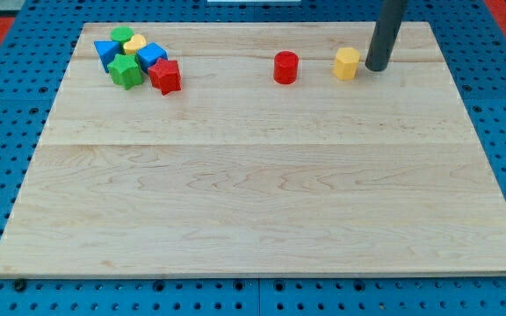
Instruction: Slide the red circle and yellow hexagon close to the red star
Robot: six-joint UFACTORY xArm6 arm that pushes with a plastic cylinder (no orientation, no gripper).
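On the pale wooden board (262,175), we took the red star block (165,76) as our landmark, at the right edge of a cluster with blue, green and yellow blocks. The red cylinder block (285,68) stood well to its right, the yellow hexagon block (347,63) farther right. Our bare rod, holding nothing, set my tip (377,68) just right of that hexagon.

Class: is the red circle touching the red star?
No. The red circle stands far to the view's right of the red star, bare board between.
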